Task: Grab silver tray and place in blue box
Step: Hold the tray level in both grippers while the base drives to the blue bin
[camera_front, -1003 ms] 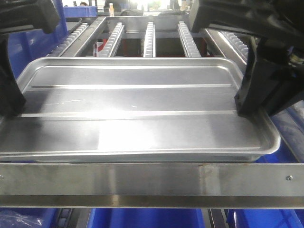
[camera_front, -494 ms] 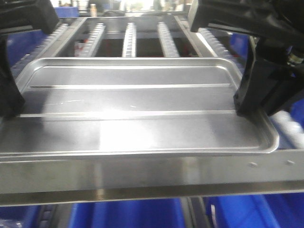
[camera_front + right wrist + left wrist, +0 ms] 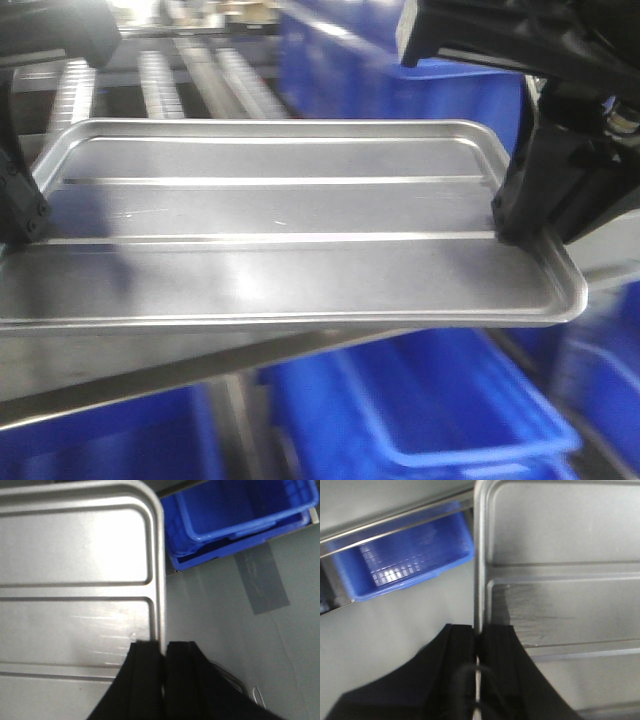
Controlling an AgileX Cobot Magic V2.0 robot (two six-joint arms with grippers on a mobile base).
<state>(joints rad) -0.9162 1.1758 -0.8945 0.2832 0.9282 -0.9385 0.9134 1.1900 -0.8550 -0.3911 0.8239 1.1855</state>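
The silver tray [image 3: 300, 210], with two long ridges across its bottom, hangs level in the air between my two arms. My left gripper [image 3: 25, 225] is shut on its left rim, seen close up in the left wrist view, where the black fingers [image 3: 460, 645] pinch the tray [image 3: 560, 600] edge at the left gripper [image 3: 478, 630]. My right gripper [image 3: 510, 228] is shut on the right rim; the right wrist view shows the right gripper [image 3: 164, 645] clamped on the tray [image 3: 75, 580]. A blue box [image 3: 450, 410] with a lipped rim lies below the tray's front right corner.
A roller rack [image 3: 150, 80] stands behind at the left, and a metal rail [image 3: 150, 375] runs slanted under the tray's front edge. More blue crates [image 3: 400, 90] fill the back right. Blue crates [image 3: 240, 515] sit on grey floor [image 3: 240, 645]; another blue bin [image 3: 405, 555] sits under a rail.
The tray stays fixed in both grippers while the background slides left: the roller rack has moved to the left, the front rail has slanted, and blue crates have come into view.
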